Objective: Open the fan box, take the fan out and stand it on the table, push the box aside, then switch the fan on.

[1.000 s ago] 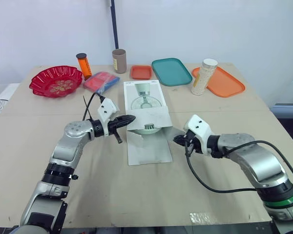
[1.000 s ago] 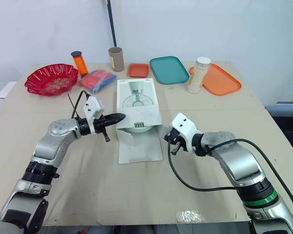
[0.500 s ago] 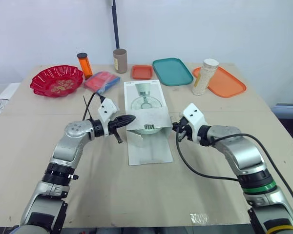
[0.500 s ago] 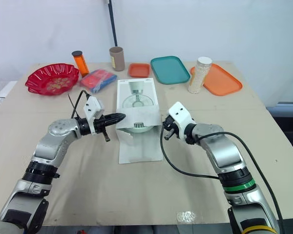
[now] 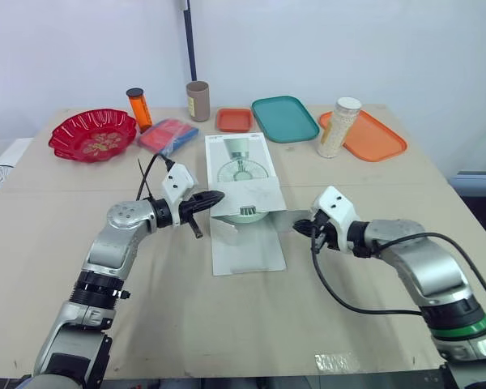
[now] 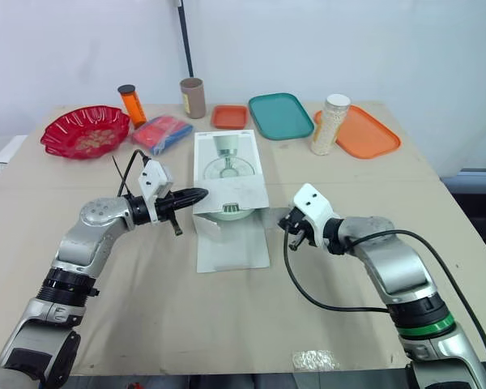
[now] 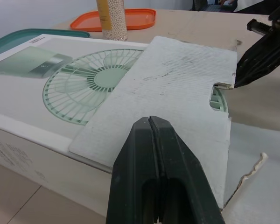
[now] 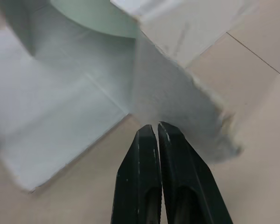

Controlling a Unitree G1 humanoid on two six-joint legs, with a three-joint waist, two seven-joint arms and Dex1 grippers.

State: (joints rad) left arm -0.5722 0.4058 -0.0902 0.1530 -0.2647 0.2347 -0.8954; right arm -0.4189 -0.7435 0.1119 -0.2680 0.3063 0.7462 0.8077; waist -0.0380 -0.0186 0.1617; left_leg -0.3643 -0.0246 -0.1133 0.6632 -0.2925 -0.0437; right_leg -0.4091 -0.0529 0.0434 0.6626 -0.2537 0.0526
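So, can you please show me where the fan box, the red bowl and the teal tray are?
fan box (image 5: 236, 158), left eye view, on its printed top face.
red bowl (image 5: 65, 139), left eye view, on its left wall.
teal tray (image 5: 285, 118), left eye view, on its bare middle.

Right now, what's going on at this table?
The robot is opening the fan box, which lies flat on the table. Its near end is open, with the green fan inside. The shut left tool is at the box's left corner; the shut right tool is at the right side flap.
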